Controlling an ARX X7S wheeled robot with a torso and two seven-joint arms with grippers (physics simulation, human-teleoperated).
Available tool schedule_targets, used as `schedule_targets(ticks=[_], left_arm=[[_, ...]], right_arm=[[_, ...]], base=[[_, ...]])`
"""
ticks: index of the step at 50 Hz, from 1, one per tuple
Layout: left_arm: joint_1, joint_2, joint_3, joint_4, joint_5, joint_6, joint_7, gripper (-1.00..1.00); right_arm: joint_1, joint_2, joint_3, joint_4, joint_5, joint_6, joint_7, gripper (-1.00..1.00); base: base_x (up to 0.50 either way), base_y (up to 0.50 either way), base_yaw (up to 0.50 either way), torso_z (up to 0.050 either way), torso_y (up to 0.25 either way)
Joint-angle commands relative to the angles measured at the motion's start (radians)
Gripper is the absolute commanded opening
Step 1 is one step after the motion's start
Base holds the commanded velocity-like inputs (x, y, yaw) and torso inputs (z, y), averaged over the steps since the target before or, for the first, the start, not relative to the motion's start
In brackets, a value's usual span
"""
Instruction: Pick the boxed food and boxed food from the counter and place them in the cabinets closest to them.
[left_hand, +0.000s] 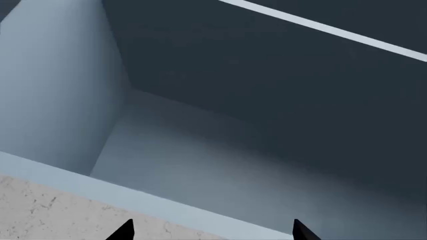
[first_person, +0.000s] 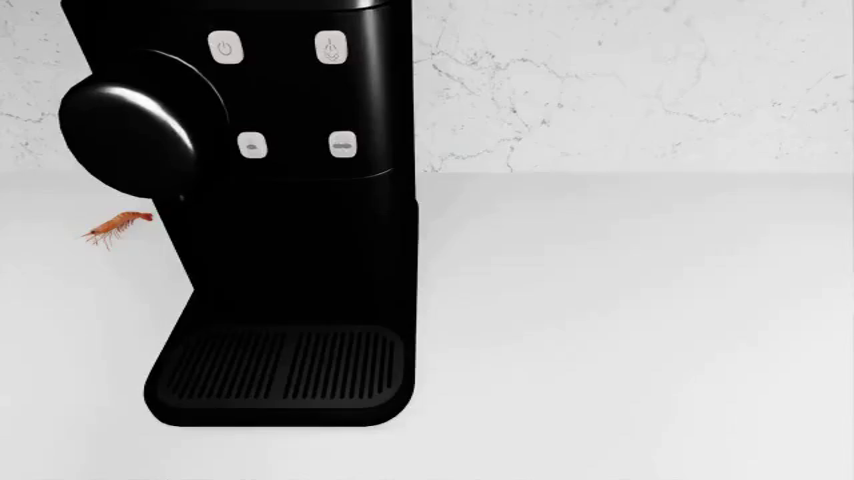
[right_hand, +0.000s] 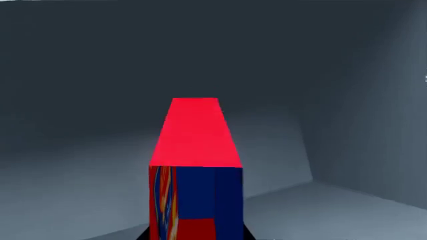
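Note:
A boxed food (right_hand: 195, 170), blue and red with a bright red top face, stands upright between the jaws of my right gripper (right_hand: 195, 236), which is shut on its lower part. Behind and around it is the grey inside of a cabinet (right_hand: 80, 190). My left gripper (left_hand: 212, 232) is open with nothing between its two dark fingertips (left_hand: 124, 231), and it faces an open cabinet (left_hand: 200, 160) with no object showing inside. In the head view the white counter (first_person: 641, 330) shows, but neither gripper does.
A tall black coffee machine (first_person: 274, 230) stands on the counter at centre left, with a small orange shrimp (first_person: 118, 228) to its left. A marbled white wall (first_person: 627, 80) runs behind. A strip of marbled surface (left_hand: 47, 210) lies beside the left cabinet's front lip.

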Motion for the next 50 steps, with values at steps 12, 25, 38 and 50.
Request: schedule_targets(ticks=[12, 25, 38, 50], left_arm=[[-0.005, -0.006, 0.005, 0.002, -0.003, 0.002, -0.002, 1.00], [-0.006, -0.010, 0.006, 0.012, -0.007, 0.004, 0.003, 1.00], [-0.018, -0.007, 0.017, 0.017, -0.015, 0.003, -0.001, 1.00], [-0.025, -0.021, 0.008, 0.019, -0.033, 0.006, -0.008, 1.00]], right_arm=[[-0.031, -0.082, -0.119, 0.267, -0.162, 0.171, -0.123, -1.00], [-0.029, -0.097, -0.160, 0.273, -0.211, 0.215, -0.166, 1.00], [-0.003, -0.104, -0.100, 0.248, -0.278, 0.251, -0.181, 1.00], [-0.004, -0.164, 0.070, 0.154, -0.461, 0.270, -0.301, 1.00]], base=[[0.00, 0.00, 0.00, 0.000, 0.000], [0.00, 0.00, 0.00, 0.000, 0.000], [0.00, 0.00, 0.00, 0.000, 0.000], [0.00, 0.00, 0.00, 0.000, 0.000]])
